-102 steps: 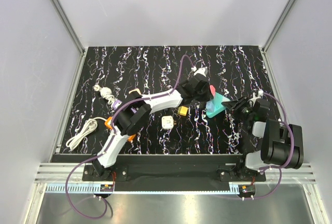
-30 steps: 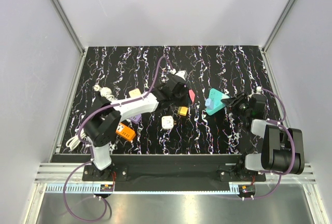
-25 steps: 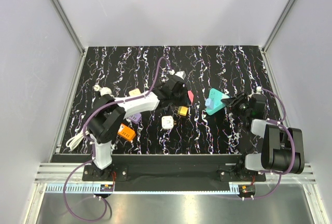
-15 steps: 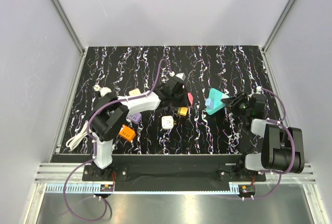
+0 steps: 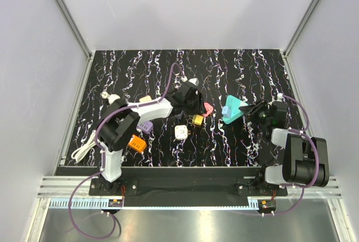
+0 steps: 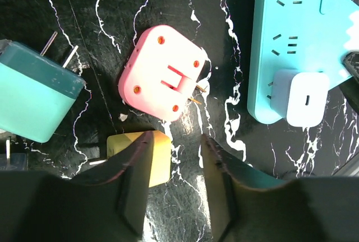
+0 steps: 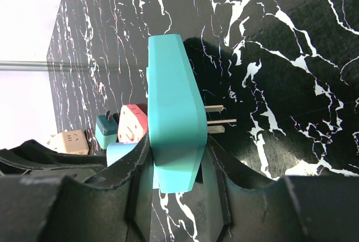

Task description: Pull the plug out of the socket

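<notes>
Jaws of the left hand (image 6: 175, 147) are parting, dropping the pink plug (image 6: 164, 73) beside the socket (image 6: 297, 35). The right hand (image 7: 174, 158) is clenching that socket; unplugging is not done yet.

The table (image 5: 235, 141) is black, veined all over with white and faint purple streaks like marble, and the walls (image 5: 179, 12) are plain pale grey. The socket (image 6: 291, 35) is turquoise, the pale blue plug (image 6: 303, 97) nearly white, the pink plug (image 6: 164, 74) marked with darker red dots at its corners, the yellow plug (image 6: 160, 149) a soft buttery shade, and the adapter (image 6: 33, 99) light turquoise with a dark teal band. There are also an orange plug (image 5: 136, 143), a lilac plug (image 5: 146, 127), a white plug (image 5: 181, 132), a beige plug (image 5: 146, 100) and a white cord (image 5: 84, 147), while the arms (image 5: 151, 111) are white and black with purple cables (image 5: 168, 82).
</notes>
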